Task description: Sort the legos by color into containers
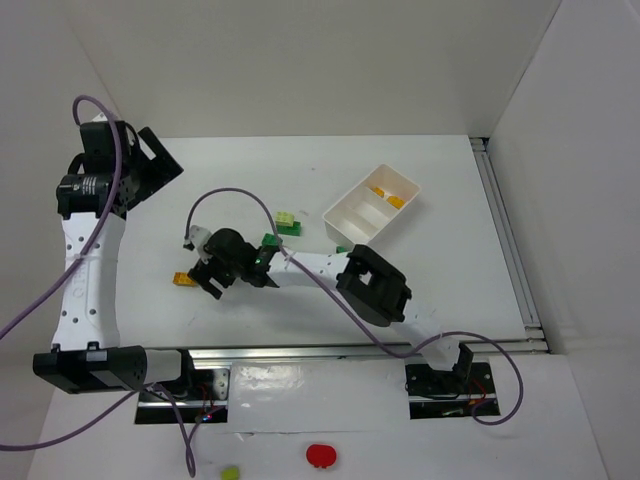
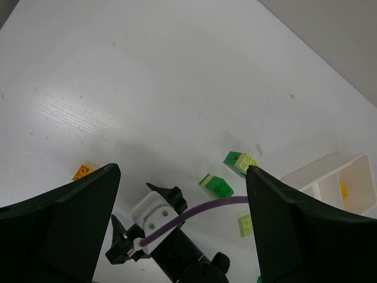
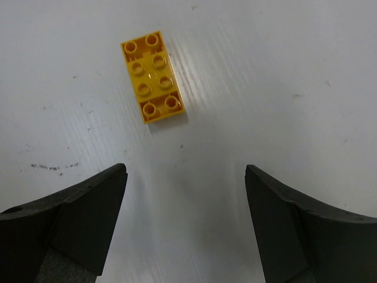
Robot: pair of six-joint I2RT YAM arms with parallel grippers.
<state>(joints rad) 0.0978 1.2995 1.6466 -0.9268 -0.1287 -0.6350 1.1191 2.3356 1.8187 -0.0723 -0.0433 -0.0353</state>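
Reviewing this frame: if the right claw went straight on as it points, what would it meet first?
Most likely the orange-yellow brick, lying flat ahead of the open right claw, though left of its centre line; depth is unclear, so it may touch bare table first.

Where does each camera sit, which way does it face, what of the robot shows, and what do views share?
Top external: above and behind the bases, looking down on the table; shows both arms, left gripper, right gripper.
Left wrist: held high, looking down across the table at the right gripper, green bricks, tray; left fingers at the bottom.
Right wrist: low, facing straight down at the orange brick; right fingers at the bottom.
Shared: all three show that brick.
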